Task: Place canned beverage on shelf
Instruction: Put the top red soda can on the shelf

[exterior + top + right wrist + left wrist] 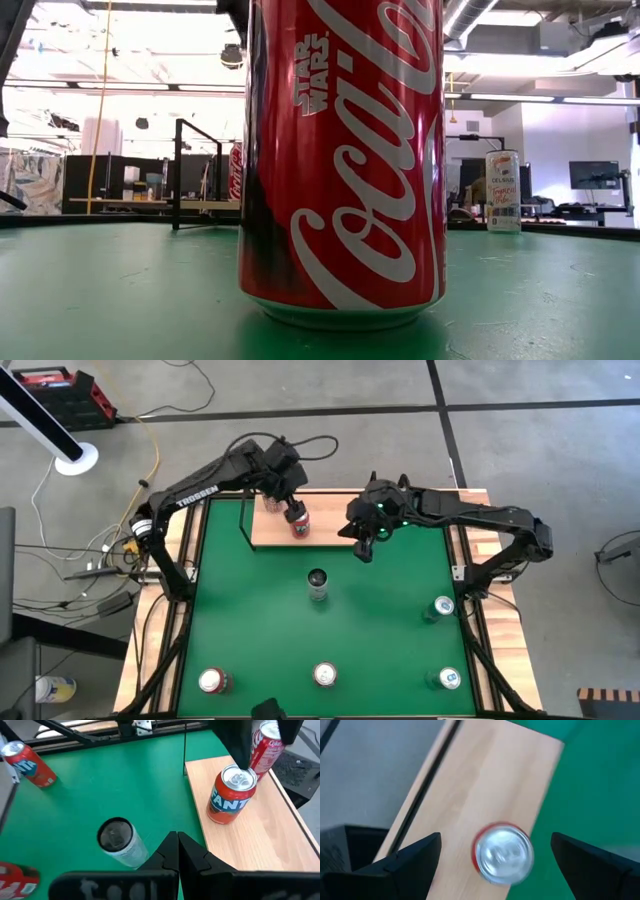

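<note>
The shelf [330,525] is a light-wood board with black rails at the table's far side. An orange Fanta can [231,795] stands upright on its base on the board, also shown in the high view [299,523]. A red Coca-Cola can [267,742] stands behind it. My left gripper [496,837] is open above the Fanta can [503,852], one finger on either side, with a gap to each. My right gripper [177,842] is shut and empty, over the green felt by the board's right end [362,545].
A pale can [317,582] stands mid-table. Another can [438,608] stands at the right. Three cans [325,675] line the near edge; one of them, a red Coca-Cola can [345,150], fills the low view. The black shelf frame [195,175] rises at the board's left end.
</note>
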`<action>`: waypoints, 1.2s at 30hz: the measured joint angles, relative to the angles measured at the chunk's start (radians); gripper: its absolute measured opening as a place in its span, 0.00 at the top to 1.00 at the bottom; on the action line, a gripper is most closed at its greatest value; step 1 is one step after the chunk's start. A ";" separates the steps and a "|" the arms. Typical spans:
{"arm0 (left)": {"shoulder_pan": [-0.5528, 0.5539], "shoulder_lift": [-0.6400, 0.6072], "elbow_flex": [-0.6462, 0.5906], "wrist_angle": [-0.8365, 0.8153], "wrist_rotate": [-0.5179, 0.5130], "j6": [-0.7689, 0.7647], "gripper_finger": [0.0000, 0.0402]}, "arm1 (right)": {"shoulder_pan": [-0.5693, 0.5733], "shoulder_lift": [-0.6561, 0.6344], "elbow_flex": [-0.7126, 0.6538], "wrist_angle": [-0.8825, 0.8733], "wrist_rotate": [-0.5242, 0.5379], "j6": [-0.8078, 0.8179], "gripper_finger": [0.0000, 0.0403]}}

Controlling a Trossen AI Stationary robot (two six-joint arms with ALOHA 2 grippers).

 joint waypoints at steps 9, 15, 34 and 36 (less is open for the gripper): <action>-0.030 0.002 -0.077 0.076 -0.118 -0.201 0.11 | -0.007 -0.108 0.001 -0.047 0.008 -0.012 0.95; -0.060 0.003 -0.077 0.071 -0.182 -0.260 0.11 | -0.021 -0.113 0.000 -0.049 0.010 -0.009 0.95; -0.100 0.096 -0.075 0.018 -0.217 -0.302 0.11 | -0.011 -0.106 0.000 -0.049 0.010 0.012 0.95; -0.100 0.100 -0.076 -0.009 -0.198 -0.303 0.11 | -0.009 -0.106 0.000 -0.050 0.009 0.016 0.95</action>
